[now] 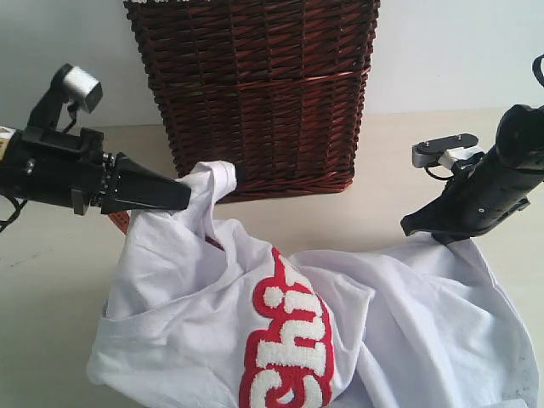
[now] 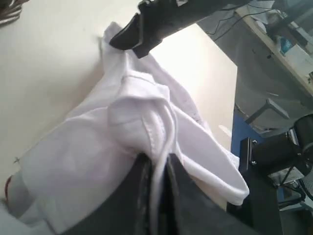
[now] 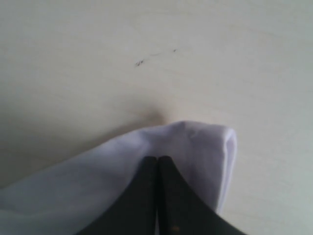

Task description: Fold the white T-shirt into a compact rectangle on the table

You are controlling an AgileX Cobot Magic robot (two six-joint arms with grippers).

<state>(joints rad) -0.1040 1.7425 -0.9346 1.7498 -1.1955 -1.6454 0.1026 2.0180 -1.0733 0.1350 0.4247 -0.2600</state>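
Both grippers are pressed together on cloth: the left gripper (image 1: 182, 196) pinches a bunched seam held up at far left, the right gripper (image 1: 418, 228) a corner low at right. From them the white T-shirt (image 1: 408, 306) sags nearward over the table (image 1: 51, 280), crumpled, its span running left-right, the wicker basket (image 1: 255, 93) just behind.

The left gripper (image 1: 180, 195), left of the wicker basket (image 1: 255, 93), reaches level toward it, fingers (image 2: 139, 196) pinched on the white T-shirt (image 1: 280, 340). The right gripper (image 1: 415, 228), right of the basket, slants downward, fingers (image 3: 173, 196) clamped on shirt cloth.
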